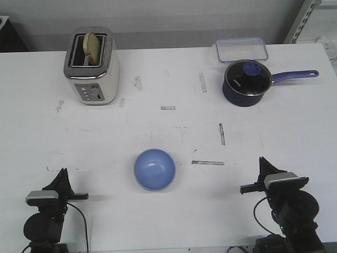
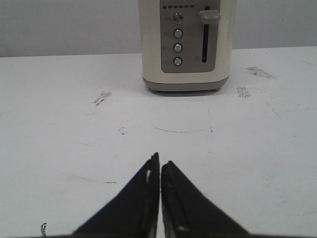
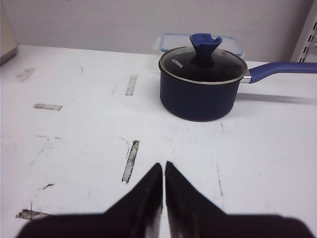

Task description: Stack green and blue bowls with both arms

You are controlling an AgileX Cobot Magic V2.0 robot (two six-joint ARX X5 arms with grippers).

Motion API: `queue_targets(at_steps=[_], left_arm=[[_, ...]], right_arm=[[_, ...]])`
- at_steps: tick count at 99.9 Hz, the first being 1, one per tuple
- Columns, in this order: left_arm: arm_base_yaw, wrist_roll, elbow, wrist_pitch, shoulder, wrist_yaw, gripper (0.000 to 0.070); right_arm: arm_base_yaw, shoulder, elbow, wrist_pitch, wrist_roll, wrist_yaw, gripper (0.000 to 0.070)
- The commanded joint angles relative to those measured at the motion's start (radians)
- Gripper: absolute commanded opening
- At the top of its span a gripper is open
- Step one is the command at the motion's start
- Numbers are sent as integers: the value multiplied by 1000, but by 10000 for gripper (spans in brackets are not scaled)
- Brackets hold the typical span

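The light blue bowl sits upright on the white table at the front middle, between the two arms. A thin pale edge shows under its near rim; I cannot tell whether that is the mint green bowl, which shows nowhere else. My left gripper is at the front left, well left of the bowl, shut and empty. My right gripper is at the front right, well right of the bowl, shut and empty. Neither wrist view shows a bowl.
A cream toaster with a slice of bread stands at the back left, straight ahead of the left gripper. A dark navy saucepan with lid and long handle stands at the back right, with a clear plastic box behind it.
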Motion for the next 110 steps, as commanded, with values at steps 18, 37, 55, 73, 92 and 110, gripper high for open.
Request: queue_targets(at_steps=[18, 37, 55, 73, 92, 110], left_arm=[[0, -1, -21, 11, -2, 0, 1], [0, -1, -21, 11, -2, 0, 1], [0, -1, -21, 11, -2, 0, 1], [0, -1, -21, 11, -2, 0, 1], [0, -1, -21, 11, -2, 0, 1], [0, -1, -21, 10, -1, 1, 1]], right_arm=[[1, -2, 7, 12, -5, 0, 0], [-46, -19, -47, 126, -11, -1, 0], [-137, -90, -211, 269, 0, -20, 0], [-188, -230, -357, 298, 0, -30, 0], [-190, -306, -495, 395, 11, -40, 0], [-187, -306, -509, 411, 29, -54, 0]])
